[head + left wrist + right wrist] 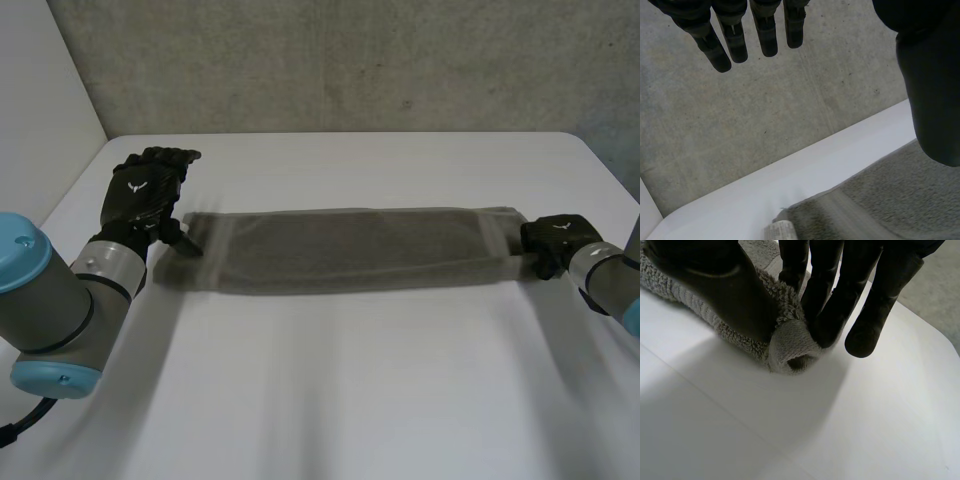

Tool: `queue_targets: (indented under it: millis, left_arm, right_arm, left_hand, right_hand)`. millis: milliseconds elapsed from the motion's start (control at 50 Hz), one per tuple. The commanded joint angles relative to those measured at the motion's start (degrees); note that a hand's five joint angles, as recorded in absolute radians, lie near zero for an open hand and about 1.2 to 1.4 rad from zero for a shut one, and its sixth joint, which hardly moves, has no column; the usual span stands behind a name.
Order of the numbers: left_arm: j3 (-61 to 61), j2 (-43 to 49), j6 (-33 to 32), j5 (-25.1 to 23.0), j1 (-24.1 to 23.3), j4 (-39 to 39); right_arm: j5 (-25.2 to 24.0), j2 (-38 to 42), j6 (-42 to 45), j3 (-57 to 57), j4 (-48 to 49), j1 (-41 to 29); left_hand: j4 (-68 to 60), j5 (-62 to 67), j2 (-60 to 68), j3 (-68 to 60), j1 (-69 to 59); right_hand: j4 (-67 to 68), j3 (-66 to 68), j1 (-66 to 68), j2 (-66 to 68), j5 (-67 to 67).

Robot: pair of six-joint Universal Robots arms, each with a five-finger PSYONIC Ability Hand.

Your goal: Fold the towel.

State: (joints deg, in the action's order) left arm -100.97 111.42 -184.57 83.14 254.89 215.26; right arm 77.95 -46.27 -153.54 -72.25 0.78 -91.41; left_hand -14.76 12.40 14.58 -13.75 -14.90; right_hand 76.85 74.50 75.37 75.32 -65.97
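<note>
A grey towel (pixel 350 250) lies on the white table (pixel 350 400) as a long narrow strip running left to right. My left hand (pixel 140 195) hovers at its left end with straight, spread fingers (pixel 735 40). Its thumb (pixel 935 90) stands over the towel (pixel 890 200), holding nothing, and a small white label (pixel 780 231) shows at that end's edge. My right hand (pixel 555 240) is at the towel's right end. Its thumb (pixel 715 285) and fingers (pixel 865 290) pinch the bunched end of the towel (pixel 790 347) just off the table.
A concrete wall (pixel 350 60) runs behind the table's far edge, and a white panel (pixel 40 100) stands at the left. Bare tabletop stretches in front of the towel. The table's right corner lies close beside my right hand.
</note>
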Motion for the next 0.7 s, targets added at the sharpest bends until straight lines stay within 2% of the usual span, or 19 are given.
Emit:
queue_targets:
  millis: [20,80,160,260,300,340,360,400,420,440,460,480,500,520,560,580,640,680,700]
  left_arm:
    - [-0.28,0.02,0.09,0.0,0.09,0.07]
    - [-0.28,-0.24,0.09,0.0,0.17,0.07]
    - [-0.28,-0.59,0.09,0.0,0.17,-0.01]
    - [-0.37,-0.95,0.09,0.0,0.0,-0.01]
    - [-0.37,-0.95,0.09,0.0,0.0,-0.1]
    - [-0.37,-0.95,0.09,0.0,0.0,-0.01]
    - [-0.37,-0.86,0.09,0.0,0.0,-0.01]
    - [-0.46,-0.95,0.09,0.0,-0.09,-0.01]
    - [-0.46,-0.86,0.09,0.0,-0.09,-0.1]
    - [-0.46,-0.86,0.09,0.0,-0.09,-0.1]
    - [-0.55,-0.95,0.09,0.09,-0.09,-0.01]
    - [-0.55,-0.95,0.09,0.09,-0.09,-0.01]
    - [-0.55,-0.86,0.09,0.09,-0.18,-0.1]
    - [-0.63,-0.86,0.0,0.0,-0.18,-0.01]
    - [-0.9,-0.95,0.0,0.0,-0.09,0.07]
    - [-1.07,-0.95,0.0,0.0,-0.09,0.16]
    - [-1.07,-0.95,0.0,0.0,-0.09,0.51]
    - [-1.25,-0.86,0.0,0.0,-0.09,1.3]
    - [-1.25,-0.86,0.0,0.0,-0.09,1.3]
  right_arm:
    - [0.45,-1.27,0.52,0.0,-1.83,5.26]
    - [0.54,-2.07,1.49,0.44,-2.8,7.21]
    - [1.15,-4.88,8.41,4.21,-6.92,13.0]
    - [0.98,-7.17,11.68,10.81,-9.66,11.87]
    - [0.98,-8.31,10.63,13.01,-10.01,9.14]
    - [0.89,-9.89,7.83,16.42,-10.19,2.33]
    - [0.89,-9.89,7.82,16.44,-10.19,2.29]
    - [0.19,-9.98,6.07,18.63,-9.92,-6.54]
    - [0.19,-9.98,6.06,18.64,-9.92,-6.59]
    - [0.19,-9.72,5.97,19.33,-9.49,-11.55]
    - [0.19,-9.72,5.97,19.34,-9.48,-11.6]
    - [0.19,-9.37,6.15,19.95,-8.79,-16.38]
    - [0.27,-7.97,6.06,20.3,-7.65,-21.3]
    - [0.27,-7.96,6.06,20.31,-7.64,-21.35]
    - [0.19,-3.76,5.8,20.13,-5.1,-29.05]
    - [0.19,-3.74,5.8,20.13,-5.09,-29.09]
    - [0.19,0.2,5.71,19.52,-2.99,-35.21]
    - [0.01,1.8,5.62,18.99,-2.45,-37.35]
    - [0.1,3.1,5.62,18.38,-2.1,-38.48]
  left_hand:
    - [4.71,-12.35,-4.53,3.71,4.85]
    - [4.71,-12.35,-4.53,3.71,4.85]
    - [4.71,-12.35,-4.53,3.71,4.85]
    - [4.71,-12.35,-4.53,3.71,4.85]
    - [4.71,-12.35,-4.53,3.71,4.85]
    - [4.71,-12.35,-4.53,3.71,4.85]
    - [4.71,-12.35,-4.53,3.71,4.85]
    - [4.71,-12.35,-4.53,3.71,4.85]
    - [4.71,-12.35,-4.53,3.71,4.85]
    - [4.71,-12.35,-4.53,3.71,4.85]
    - [4.71,-12.35,-4.53,3.71,4.85]
    - [4.71,-12.35,-4.53,3.71,4.85]
    - [4.71,-12.35,-4.53,3.71,4.85]
    - [4.71,-12.35,-4.53,3.71,4.85]
    - [4.71,-12.35,-4.53,3.71,4.85]
    - [4.71,-12.35,-4.53,3.71,4.85]
    - [4.71,-12.35,-4.53,3.71,4.85]
    - [4.71,-12.35,-4.53,3.71,4.85]
    - [4.71,-12.35,-4.53,3.71,4.85]
  right_hand:
    - [3.15,5.5,4.63,4.68,-4.03]
    - [3.15,5.5,4.63,4.68,-4.03]
    - [3.15,5.5,4.63,4.68,-4.03]
    - [3.15,5.5,4.63,4.68,-4.03]
    - [3.15,5.5,4.63,4.68,-4.03]
    - [3.15,5.5,4.63,4.68,-4.03]
    - [3.15,5.5,4.63,4.68,-4.03]
    - [3.15,5.5,4.63,4.68,-4.03]
    - [3.15,5.5,4.63,4.68,-4.03]
    - [3.15,5.5,4.63,4.68,-4.03]
    - [3.15,5.5,4.63,4.68,-4.03]
    - [3.15,5.5,4.63,4.68,-4.03]
    - [3.15,5.5,4.63,4.68,-4.03]
    - [3.15,5.5,4.63,4.68,-4.03]
    - [3.15,5.5,4.63,4.68,-4.03]
    - [3.15,5.5,4.63,4.68,-4.03]
    - [3.15,5.5,4.63,4.68,-4.03]
    - [0.86,3.2,2.33,2.38,-1.74]
    - [-19.79,-17.45,-18.32,-18.27,18.91]
